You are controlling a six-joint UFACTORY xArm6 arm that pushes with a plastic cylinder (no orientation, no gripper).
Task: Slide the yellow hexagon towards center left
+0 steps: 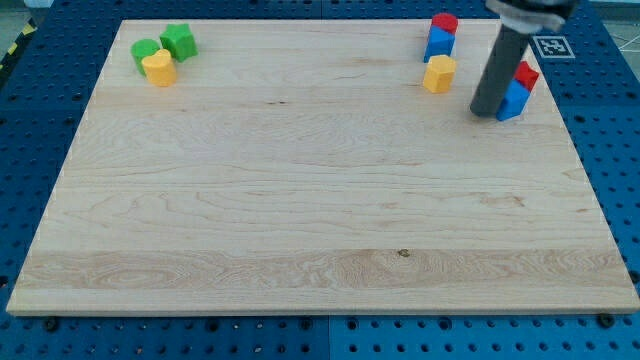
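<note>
The yellow hexagon (439,74) lies near the board's top right, just below a blue block (438,43) and a red block (444,23). My tip (484,112) rests on the board a little to the right of and below the hexagon, with a small gap between them. The rod rises toward the view's top right. Right beside the tip on its right is a blue block (513,101) with a red block (526,75) behind it; the rod partly hides them.
At the top left a second yellow, rounded block (158,69) touches a green round block (144,51) and a green star-like block (179,41). The wooden board (300,200) sits on a blue perforated table.
</note>
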